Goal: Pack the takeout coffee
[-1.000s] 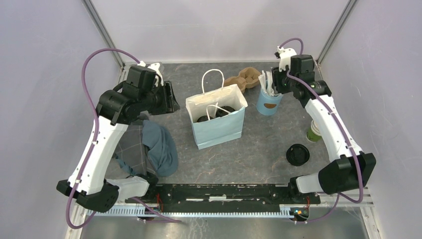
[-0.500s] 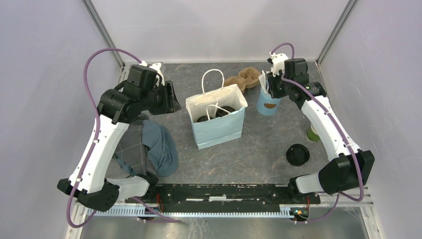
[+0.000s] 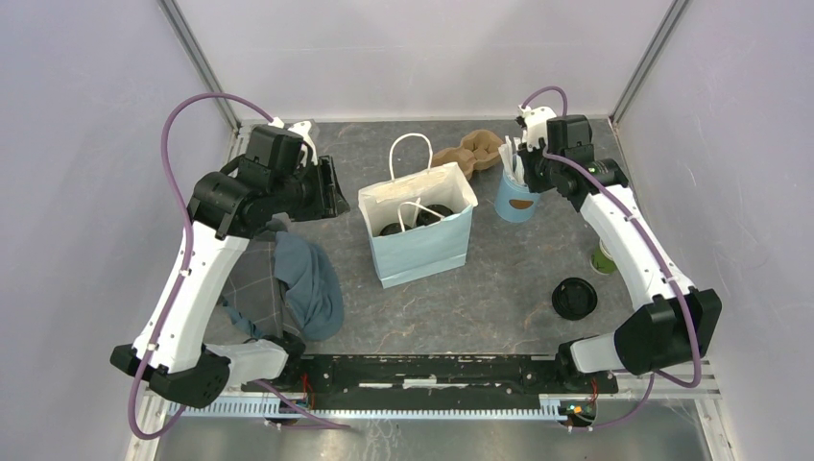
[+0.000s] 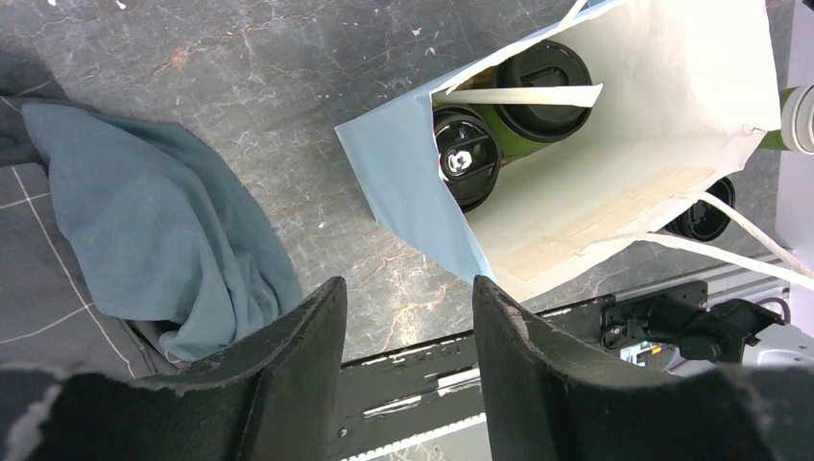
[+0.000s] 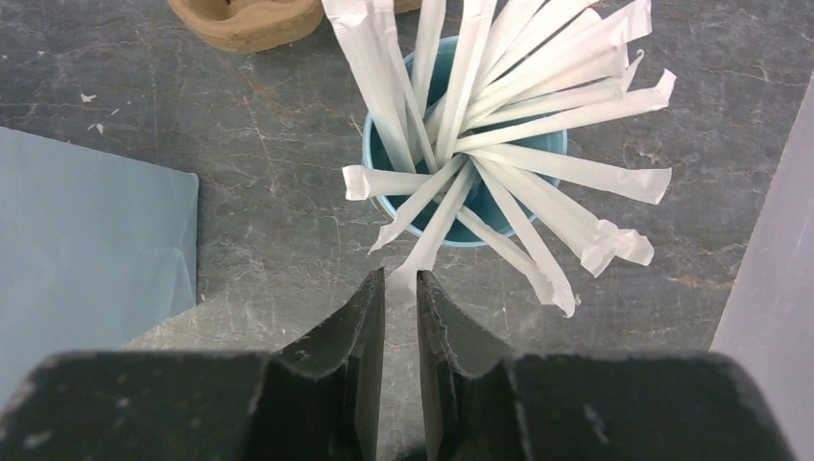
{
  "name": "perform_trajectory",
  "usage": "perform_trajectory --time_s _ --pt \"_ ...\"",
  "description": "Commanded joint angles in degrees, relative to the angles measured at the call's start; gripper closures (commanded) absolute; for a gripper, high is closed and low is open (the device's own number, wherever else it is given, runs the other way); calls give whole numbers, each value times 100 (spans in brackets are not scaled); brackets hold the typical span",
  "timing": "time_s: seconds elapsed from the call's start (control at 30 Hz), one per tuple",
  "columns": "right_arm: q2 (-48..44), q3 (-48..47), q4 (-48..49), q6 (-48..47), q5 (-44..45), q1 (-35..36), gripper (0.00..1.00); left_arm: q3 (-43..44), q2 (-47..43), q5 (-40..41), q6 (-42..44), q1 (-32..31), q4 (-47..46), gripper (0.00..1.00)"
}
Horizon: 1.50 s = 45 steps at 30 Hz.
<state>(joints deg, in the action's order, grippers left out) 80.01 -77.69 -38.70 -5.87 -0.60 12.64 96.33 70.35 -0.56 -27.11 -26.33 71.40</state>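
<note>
Right arm has dipped slightly, and the right hand (image 5: 399,279) now hangs just over the light-blue cup (image 3: 518,204) of white sticks (image 5: 576,176), its jaws drawn in to a slim gap. The tip of one stick sits at the mouth of that gap; I cannot tell whether it is pinched yet. The left arm, the bag and the cups have not shifted. By my reading the cups are packed, and a stick is the extra being fetched.

Nearest the arm bases, a loose black lid (image 3: 574,298) lies flat on the counter (image 3: 499,279). Just beyond it stands a lidless green cup (image 3: 605,257), half hidden by the right arm. On the left lies a crumpled blue-grey cloth (image 3: 309,288).

In the middle, the blue bag (image 3: 422,252) stands upright and open. The takeout coffee (image 4: 467,158) is inside it, black lid on, with a second lidded cup (image 4: 542,77) beside it. The left hand (image 4: 405,283) hovers to the bag's left with its jaws apart and nothing between them.

Farthest back, a brown cardboard carrier (image 3: 470,151) lies near the stick cup.

The sticks fan out and cross one another, so lifting one may drag its neighbours or tip the cup. The bag's white handles arch over its mouth and may hinder a drop from above.
</note>
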Motion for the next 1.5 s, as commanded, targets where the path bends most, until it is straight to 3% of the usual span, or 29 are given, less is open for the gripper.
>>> perform_trajectory --time_s 0.0,0.27,0.47,0.57,0.9,1.23,1.33,1.47 --pt "89 -60 -25 -12 412 -12 77 47 -40 -88 146 0 -179 42" --pt "224 45 145 -11 561 -16 78 47 -49 -72 145 5 -187 42" --pt "287 74 306 -46 592 -15 87 53 -63 -67 153 0 -174 42" --pt "161 -299 -42 -14 774 -4 100 78 -73 -45 137 5 -162 42" --pt "-791 -2212 -955 76 415 -16 100 3 -116 -10 -3 4 -339 42" --pt "-1425 -2874 -935 -148 -1686 -9 100 -116 -214 -93 -72 5 -423 42" --pt "-1606 -2739 -717 -144 -3128 -14 100 -109 -243 -58 -75 3 -419 42" --pt "-1906 -1839 -348 -14 -5339 23 100 -153 -299 38 -66 5 -412 42"
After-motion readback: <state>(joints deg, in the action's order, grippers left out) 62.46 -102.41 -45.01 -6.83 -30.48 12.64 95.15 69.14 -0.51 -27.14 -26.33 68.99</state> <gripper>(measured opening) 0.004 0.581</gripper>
